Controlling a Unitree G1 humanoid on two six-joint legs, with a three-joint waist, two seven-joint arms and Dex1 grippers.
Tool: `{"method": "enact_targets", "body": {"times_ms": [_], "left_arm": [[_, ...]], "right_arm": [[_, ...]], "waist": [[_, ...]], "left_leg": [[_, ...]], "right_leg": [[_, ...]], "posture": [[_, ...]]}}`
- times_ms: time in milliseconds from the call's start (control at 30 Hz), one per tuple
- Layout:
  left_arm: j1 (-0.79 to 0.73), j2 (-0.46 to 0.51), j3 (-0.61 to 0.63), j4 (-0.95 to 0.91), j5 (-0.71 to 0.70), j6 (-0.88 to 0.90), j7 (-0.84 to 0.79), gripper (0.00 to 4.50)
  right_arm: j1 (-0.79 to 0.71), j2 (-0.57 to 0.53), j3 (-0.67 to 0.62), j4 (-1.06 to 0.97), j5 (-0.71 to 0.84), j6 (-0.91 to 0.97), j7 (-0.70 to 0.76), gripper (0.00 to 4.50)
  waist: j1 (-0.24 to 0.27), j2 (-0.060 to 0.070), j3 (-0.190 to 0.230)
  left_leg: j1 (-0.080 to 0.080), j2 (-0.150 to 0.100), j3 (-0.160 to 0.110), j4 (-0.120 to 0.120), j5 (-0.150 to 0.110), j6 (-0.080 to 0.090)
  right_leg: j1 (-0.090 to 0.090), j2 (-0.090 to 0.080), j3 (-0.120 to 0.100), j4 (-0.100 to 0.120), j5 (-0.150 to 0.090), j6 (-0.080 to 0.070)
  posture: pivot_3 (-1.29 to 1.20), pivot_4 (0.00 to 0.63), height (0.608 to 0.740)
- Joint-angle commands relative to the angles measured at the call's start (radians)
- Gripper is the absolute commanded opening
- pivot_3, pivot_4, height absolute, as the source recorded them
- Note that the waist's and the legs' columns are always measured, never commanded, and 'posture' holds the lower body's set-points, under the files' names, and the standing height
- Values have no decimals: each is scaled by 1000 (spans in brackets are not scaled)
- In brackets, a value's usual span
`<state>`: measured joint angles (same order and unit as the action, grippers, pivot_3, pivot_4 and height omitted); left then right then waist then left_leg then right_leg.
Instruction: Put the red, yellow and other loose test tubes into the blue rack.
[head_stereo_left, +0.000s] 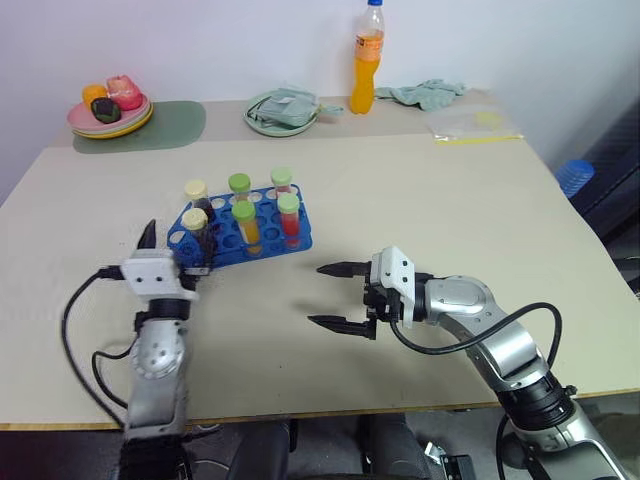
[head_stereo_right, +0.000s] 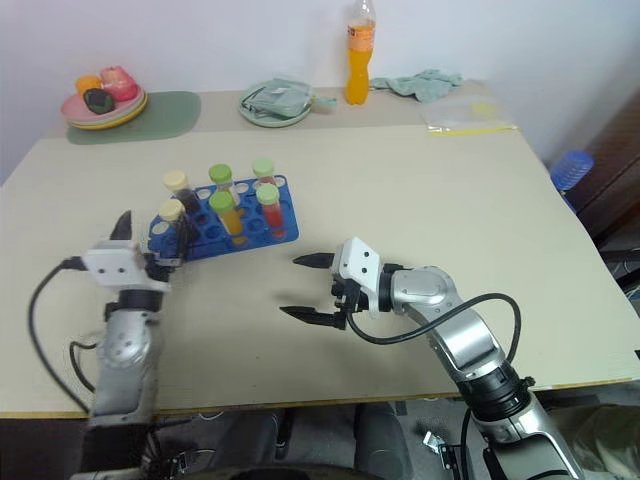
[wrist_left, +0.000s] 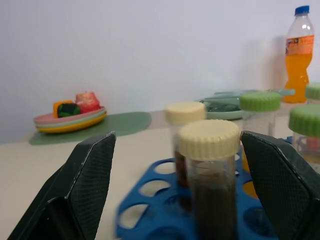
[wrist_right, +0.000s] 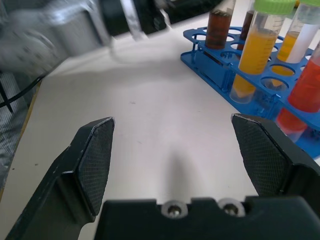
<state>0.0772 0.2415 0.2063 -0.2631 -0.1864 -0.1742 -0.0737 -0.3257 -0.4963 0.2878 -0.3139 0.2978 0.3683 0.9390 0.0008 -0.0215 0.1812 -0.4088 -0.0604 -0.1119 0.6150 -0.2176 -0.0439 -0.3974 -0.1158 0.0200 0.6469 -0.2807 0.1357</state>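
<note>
With six capped clear plastic tubes standing in bright blue holed plastic rack | none seen loose, task looked done | left gripper jaws wide, empty | right gripper wide, empty

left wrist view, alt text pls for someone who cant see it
A dark-liquid test tube with a beige cap stands in the blue rack, between the open left pincer's fingers. More capped tubes stand behind it.
</note>
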Motion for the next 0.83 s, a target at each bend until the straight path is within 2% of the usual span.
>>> {"method": "enact_targets", "body": {"times_ms": [33, 167, 233, 333, 467, 567, 667, 833], "left_arm": [[104, 95, 109, -158, -144, 117, -104, 4080], [247, 237, 232, -233, -266, 250, -234, 4080], [308, 311, 307, -237, -341, 318, -316, 4080], [340, 373, 372, -228, -389, 372, -378, 4080], [356, 409, 403, -250, -430, 450, -421, 4080], [359, 421, 426, -237, -439, 476, -449, 4080], [347, 414, 426, -235, -433, 491, -449, 4080], [339, 381, 381, -247, -337, 495, -393, 4080]], "right_arm": [[-16, -19, -59, -22, 16, -10, -6, 4133], [-22, -66, -178, 23, 60, 16, -10, 4133], [-22, -110, -281, 60, 98, 51, -24, 4133], [7, -189, -395, 111, 114, 63, -21, 4133], [58, -285, -491, 182, 107, 39, 13, 4133], [77, -316, -527, 193, 108, 49, 9, 4133], [78, -330, -534, 204, 102, 43, 10, 4133], [39, -322, -502, 228, 91, 42, 8, 4133]], "waist": [[-1, 1, 0], [-6, 1, 0], [-4, 0, 0], [0, 1, 1], [6, 1, 1], [3, 2, 1], [0, 2, 1], [1, 2, 1]], "left_leg": [[0, 0, 0, 0, 0, 0], [0, 0, 0, 0, 0, 0], [0, 1, 0, 0, 0, 0], [0, 2, 0, -1, 0, 1], [0, 2, 1, -1, -1, 1], [0, 3, 1, -1, -1, 1], [0, 3, 2, -1, -1, 1], [0, 3, 2, -1, -1, 1]], "right_leg": [[0, 0, 0, 0, 0, 0], [0, 0, 0, -1, 0, 0], [1, 0, -1, -1, 0, 0], [1, -1, -2, -2, -1, -2], [2, -1, -2, -2, -2, -3], [2, -1, -1, -2, -2, -3], [1, -1, -1, -2, -2, -3], [1, -1, -1, -2, -2, -4]], "posture": [[0, 150, 740], [0, 150, 740], [0, 150, 740], [0, 150, 740], [0, 150, 740], [0, 150, 740], [0, 150, 740], [0, 150, 740]]}}
